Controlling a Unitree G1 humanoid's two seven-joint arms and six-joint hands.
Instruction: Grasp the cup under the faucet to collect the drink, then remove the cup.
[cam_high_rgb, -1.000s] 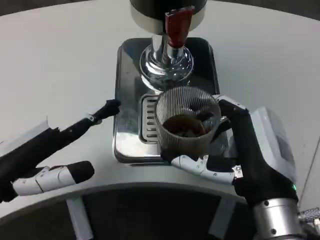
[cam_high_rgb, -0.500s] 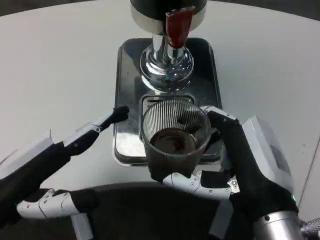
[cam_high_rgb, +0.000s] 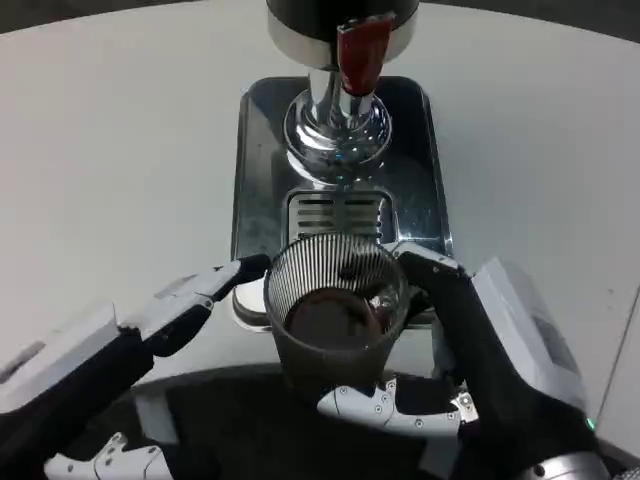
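A ribbed clear cup (cam_high_rgb: 335, 310) with dark drink in its bottom is held by my right hand (cam_high_rgb: 470, 370), whose fingers wrap around its right side and front. The cup hangs over the near edge of the steel drip tray (cam_high_rgb: 262, 160), well in front of the faucet (cam_high_rgb: 355, 55) with its red lever. My left hand (cam_high_rgb: 150, 330) lies at the lower left with fingers stretched out, the tips close to the cup's left side and holding nothing.
The dispenser's chrome base (cam_high_rgb: 335, 135) stands on the drip tray, with a slotted grate (cam_high_rgb: 335, 215) just behind the cup. White table (cam_high_rgb: 110, 150) spreads to both sides; its curved near edge runs under my hands.
My right hand has drawn the cup toward me, off the grate and past the tray's front edge. The left hand has slid nearer and slightly right, toward the cup.
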